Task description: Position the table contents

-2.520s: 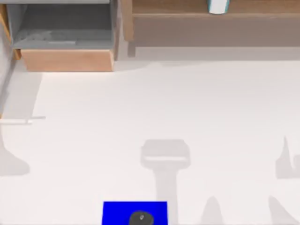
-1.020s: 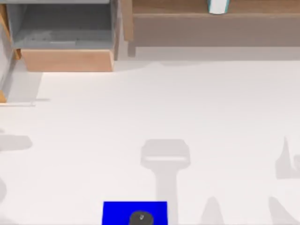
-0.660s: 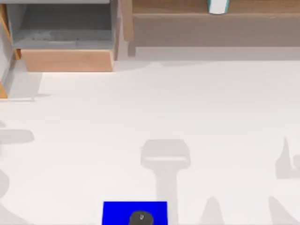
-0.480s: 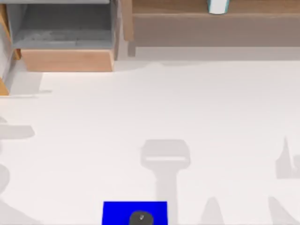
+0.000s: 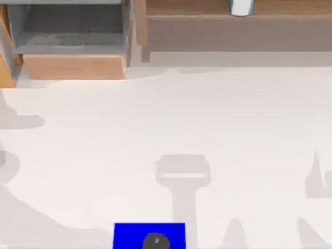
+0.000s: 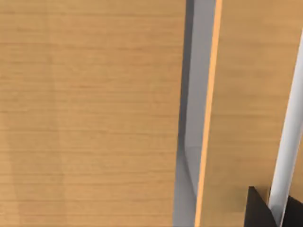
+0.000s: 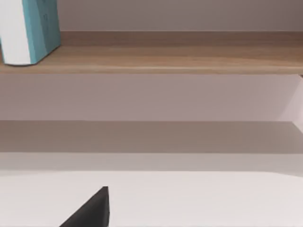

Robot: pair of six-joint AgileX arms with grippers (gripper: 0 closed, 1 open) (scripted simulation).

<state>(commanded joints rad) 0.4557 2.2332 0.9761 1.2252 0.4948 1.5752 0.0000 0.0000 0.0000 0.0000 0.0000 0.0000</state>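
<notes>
The tiny dark grey button (image 5: pixel 156 241) sits on a blue mat (image 5: pixel 149 234) at the table's (image 5: pixel 207 119) near edge. The teal item with a white part (image 5: pixel 241 6) stands on the wooden shelf at the back, and the right wrist view has it (image 7: pixel 28 30) upright on that shelf. In the left wrist view, my left gripper (image 6: pixel 279 213) has a dark fingertip on each side of a white handle bar (image 6: pixel 286 151) on a wooden panel. One dark fingertip (image 7: pixel 92 210) of my right gripper hangs over the white table, facing the shelf.
A wooden shelf unit (image 5: pixel 233 26) runs along the back. At its left is a compartment with a grey inside (image 5: pixel 67 31) and a wooden front (image 5: pixel 72 66). A wooden panel edge (image 5: pixel 6 72) juts in at the far left. Arm shadows lie on the table.
The wooden panel edge and its thin white handle at the far left have moved back toward the shelf unit. The shadows at the left have shifted. The button, mat and teal item stayed put.
</notes>
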